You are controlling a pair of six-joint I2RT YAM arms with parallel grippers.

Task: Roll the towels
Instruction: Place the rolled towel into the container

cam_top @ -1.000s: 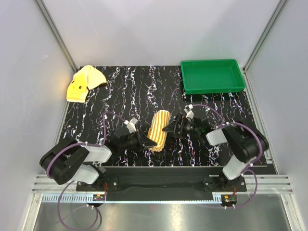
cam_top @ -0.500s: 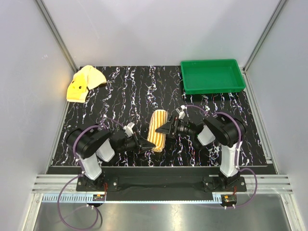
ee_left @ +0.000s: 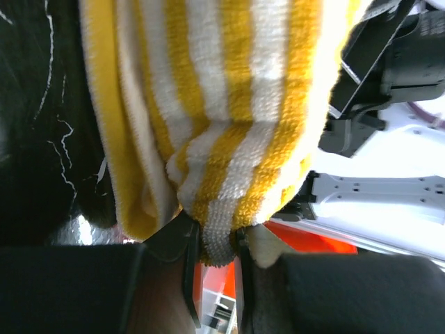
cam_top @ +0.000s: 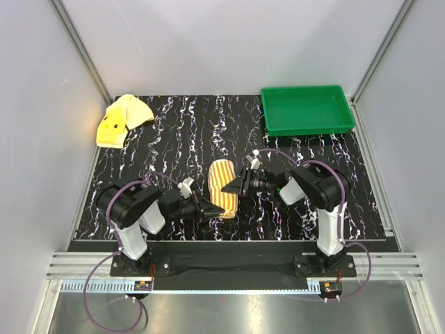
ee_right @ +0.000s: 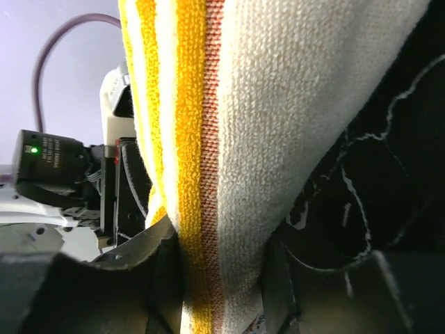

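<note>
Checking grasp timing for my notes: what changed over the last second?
The right gripper closed on the striped towel, which shifted slightly left. The left gripper stayed clamped on its near end; yellow towel and green tray did not move.

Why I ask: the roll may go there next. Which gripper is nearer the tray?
Right. The right gripper holds the striped towel's right side, toward the tray; the left gripper pinches the towel's near end, farther from the tray.
</note>
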